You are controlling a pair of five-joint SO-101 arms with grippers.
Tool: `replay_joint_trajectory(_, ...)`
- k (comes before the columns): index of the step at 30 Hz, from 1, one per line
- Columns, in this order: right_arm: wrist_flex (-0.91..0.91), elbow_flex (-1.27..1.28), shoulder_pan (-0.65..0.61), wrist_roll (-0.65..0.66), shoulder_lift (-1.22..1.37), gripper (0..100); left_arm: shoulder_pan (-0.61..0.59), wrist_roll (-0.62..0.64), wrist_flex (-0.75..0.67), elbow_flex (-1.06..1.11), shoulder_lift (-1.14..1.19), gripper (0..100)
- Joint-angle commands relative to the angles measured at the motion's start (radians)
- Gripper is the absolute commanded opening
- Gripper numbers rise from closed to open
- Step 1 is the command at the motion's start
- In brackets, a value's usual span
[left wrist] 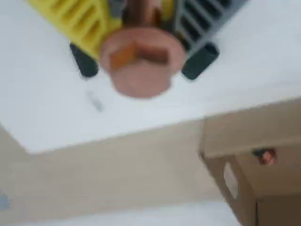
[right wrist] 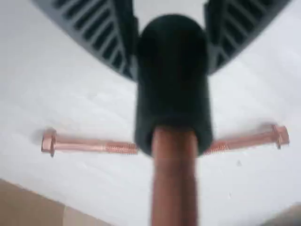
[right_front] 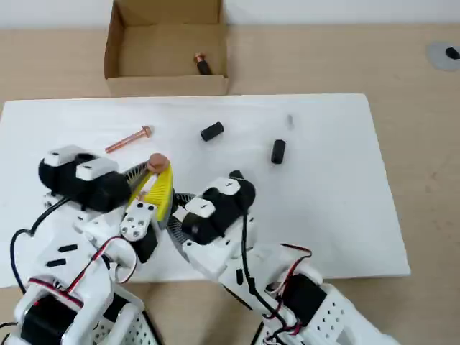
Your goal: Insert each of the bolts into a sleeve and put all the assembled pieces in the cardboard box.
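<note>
Left claw (right_front: 157,171) holds a bolt (right_front: 158,162), right claw (right wrist: 171,61) a sleeve (right wrist: 171,99).
From above, we see the bolt over the tabletop (right_front: 424,180), one assembled piece (right_front: 202,64) in the cardboard box (right_front: 115,57). Left wrist: its shank pinched. Right wrist: its shank at the sleeve's mouth.

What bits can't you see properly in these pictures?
High view: the yellow finger of the left end effector covers the shank of the held bolt.
Right wrist view: the sleeve hides how deep the copper shank goes, and the picture edge cuts off its other end.
High view: the assembled piece in the cardboard box is too small to judge its fit.
</note>
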Motion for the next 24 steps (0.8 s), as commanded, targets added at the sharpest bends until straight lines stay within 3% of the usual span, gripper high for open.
replay_joint_trajectory(1, -0.012, -0.013, -0.012, 0.008, -0.024, 0.9, -0.014, -0.006, 0.025, -0.017, -0.007, 7)
replay_joint_trajectory(4, -0.012, -0.013, -0.012, 0.008, -0.024, 0.9, -0.015, 0.054, 0.107, -0.068, 0.001, 14)
replay_joint_trajectory(12, -0.012, -0.019, -0.012, 0.008, -0.022, 0.9, -0.015, 0.091, 0.261, -0.157, 0.002, 18)
replay_joint_trajectory(21, 0.084, -0.11, 0.031, 0.011, -0.01, 0.9, -0.023, 0.106, 0.405, -0.47, 0.064, 17)
replay_joint_trajectory(24, 0.08, -0.183, 0.091, 0.081, 0.051, 0.9, -0.075, 0.135, 0.476, -0.617, 0.168, 11)
